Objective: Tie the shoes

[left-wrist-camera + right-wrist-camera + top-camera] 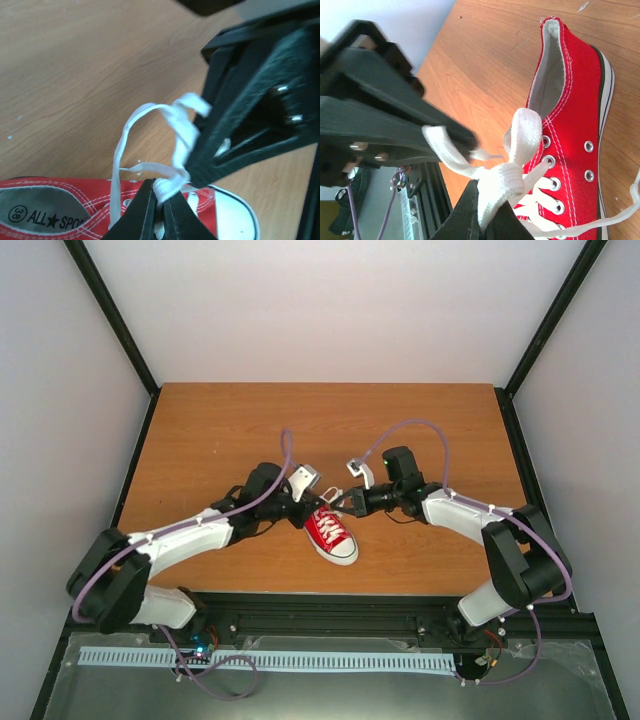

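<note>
The red sneaker with white sole and toe cap lies mid-table, toe toward the near edge. My left gripper and right gripper meet just above its laced top. In the left wrist view my left gripper is shut on a bunched white lace above the shoe, with the right gripper's black fingers close beside. In the right wrist view my right gripper is shut on a knotted bundle of lace next to the shoe. The left gripper's fingers hold the other strand.
The wooden table is walled by white panels on three sides. A black rail with the arm bases runs along the near edge. A loose lace end trails over the table beside the shoe.
</note>
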Tool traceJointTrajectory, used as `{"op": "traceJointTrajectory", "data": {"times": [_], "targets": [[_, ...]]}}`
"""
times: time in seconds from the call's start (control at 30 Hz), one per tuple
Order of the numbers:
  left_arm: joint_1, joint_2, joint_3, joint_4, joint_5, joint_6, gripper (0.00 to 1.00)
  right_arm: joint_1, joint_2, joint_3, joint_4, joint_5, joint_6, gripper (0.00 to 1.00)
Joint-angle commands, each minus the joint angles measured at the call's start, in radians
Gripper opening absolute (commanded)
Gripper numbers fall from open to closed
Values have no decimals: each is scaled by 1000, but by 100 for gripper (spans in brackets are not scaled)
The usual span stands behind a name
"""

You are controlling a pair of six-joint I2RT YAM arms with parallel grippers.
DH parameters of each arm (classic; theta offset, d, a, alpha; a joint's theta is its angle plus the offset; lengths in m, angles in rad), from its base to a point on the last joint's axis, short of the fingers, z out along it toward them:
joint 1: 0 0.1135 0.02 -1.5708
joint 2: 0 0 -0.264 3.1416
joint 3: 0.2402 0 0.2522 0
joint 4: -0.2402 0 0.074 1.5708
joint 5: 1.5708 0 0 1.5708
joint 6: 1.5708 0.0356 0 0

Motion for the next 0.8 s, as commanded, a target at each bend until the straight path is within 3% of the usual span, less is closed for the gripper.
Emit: {"op": "traceJointTrajectory", "data": {"times": [0.0, 0.23, 0.3, 0.37, 0.47, 0.57, 0.77], "targets": [[-5, -107, -26, -37, -10, -67, 3, -3, 24, 33, -5, 21, -14, 3], [11, -235, -29, -196, -193, -222, 1, 26, 43, 72, -79, 62, -99, 5], [55, -240, -34, -260, -243, -293, 1, 29, 44, 70, -79, 76, -101, 24], [123, -212, -51, -297, -229, -355, 1, 30, 33, 53, -64, 116, -91, 56], [167, -135, -80, -276, -177, -401, 1, 28, -9, -6, -8, 186, -67, 81], [168, -31, -67, -241, -145, -421, 1, 17, -37, -61, 50, 224, -46, 87], [169, 126, -14, -145, -128, -400, 1, 23, -31, -140, 155, 224, -103, 85]]}}
